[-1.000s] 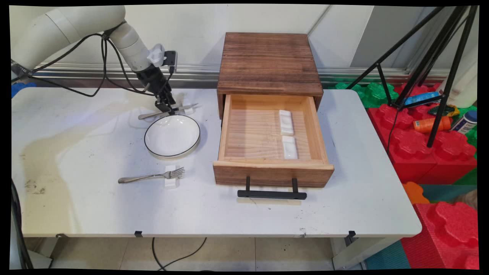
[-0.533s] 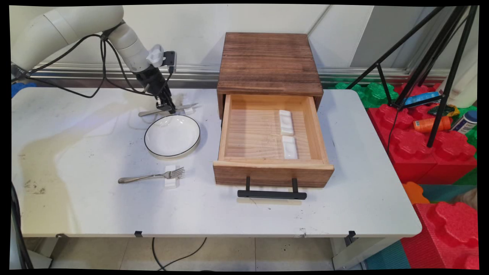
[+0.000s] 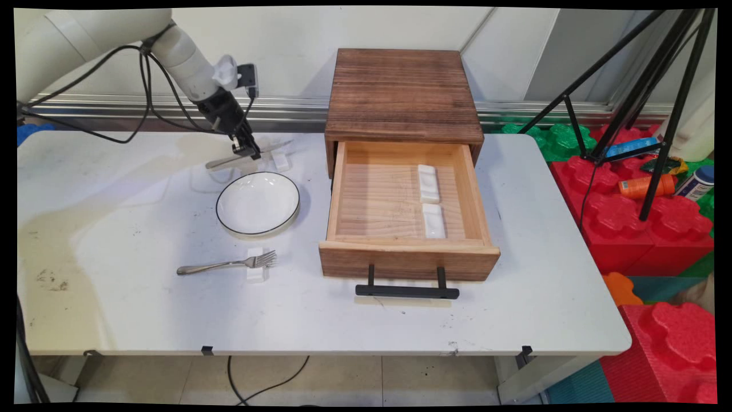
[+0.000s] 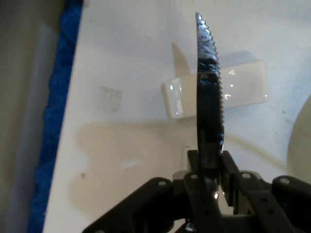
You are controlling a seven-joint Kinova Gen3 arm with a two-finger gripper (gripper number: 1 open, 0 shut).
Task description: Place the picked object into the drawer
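We see claw [image 3: 246, 150] clamped on knife [image 4: 209, 92], rest [image 4: 233, 90] below; plate [image 3: 258, 203] at 6 o'clock; we'd keep blade level.

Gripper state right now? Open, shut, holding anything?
Gripper: shut on the serrated knife, which is lifted clear above the white rest on the table.

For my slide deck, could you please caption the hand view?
Gripper holding a serrated knife above a white cutlery rest on the white table.
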